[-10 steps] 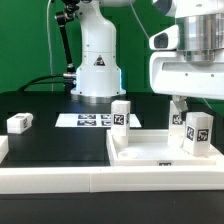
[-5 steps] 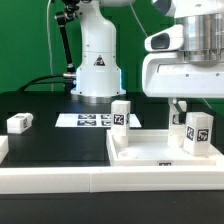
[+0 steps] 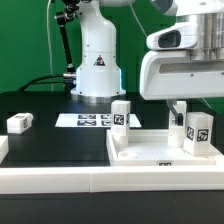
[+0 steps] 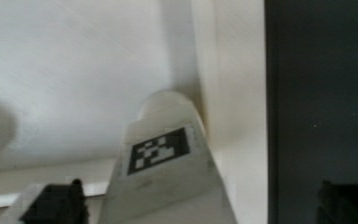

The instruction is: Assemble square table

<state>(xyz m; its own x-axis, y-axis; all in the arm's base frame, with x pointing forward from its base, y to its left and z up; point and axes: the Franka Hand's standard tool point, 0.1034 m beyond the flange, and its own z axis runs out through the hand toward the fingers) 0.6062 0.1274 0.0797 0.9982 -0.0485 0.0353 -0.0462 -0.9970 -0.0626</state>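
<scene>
**Q:** What is nearest in the exterior view?

**A:** A long white rail (image 3: 50, 180) runs along the front edge of the black surface (image 3: 50, 140). Just behind it, toward the exterior view's right, lies the square table top (image 3: 150, 146), white with a raised rim.

**Q:** Where are the legs?

**A:** A front leg (image 3: 198, 133) stands upright on the top near its edge on the exterior view's right, with its black-and-white tag facing the camera. Just behind it is a tagged leg (image 3: 177, 121), partly hidden by a gripper (image 3: 179, 108) finger. A corner leg (image 3: 120, 115) stands upright at the top's far corner on the exterior view's left. Whether it rests on the top or just behind it is unclear. A loose leg (image 3: 20, 123) lies on the black surface well apart, at the exterior view's left.

**Q:** How do the jaws stand?

**A:** They are spread. In the wrist view the dark fingertips (image 4: 55, 202) sit one on either side of the front leg (image 4: 158, 150), with a gap showing on each side. The gripper (image 4: 199, 203) grips nothing.

**Q:** And farther back?

**A:** The marker board (image 3: 85, 120) lies flat on the black surface. Beyond it stands the white robot base (image 3: 96, 65), against a green backdrop (image 3: 25, 40).
</scene>
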